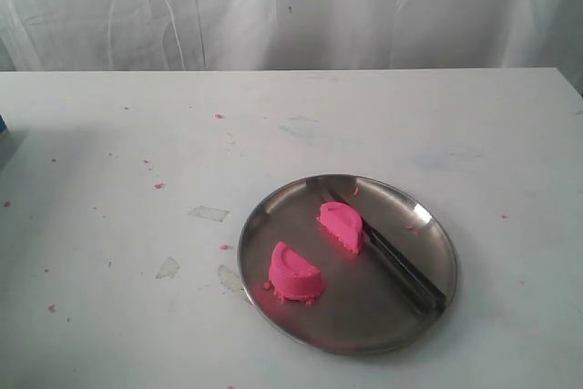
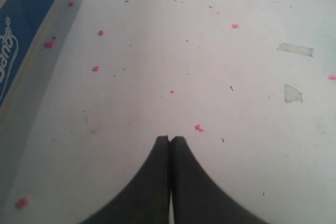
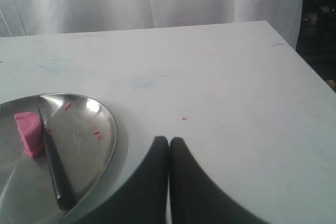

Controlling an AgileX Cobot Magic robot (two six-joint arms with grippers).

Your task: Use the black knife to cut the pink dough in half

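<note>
The pink dough lies in two half-round pieces on the steel plate: one piece at the plate's near left, the other near its middle. Beside that second piece lies the black knife, its tip pointing to the far side and its handle toward the near right rim. The right wrist view shows one dough piece, the knife and the plate. My right gripper is shut and empty over bare table beside the plate. My left gripper is shut and empty, far from the plate. Neither gripper appears in the exterior view.
Tiny pink crumbs are scattered over the white table. A blue box stands at the table's left edge. Bits of clear tape stick to the table left of the plate. A white curtain hangs behind.
</note>
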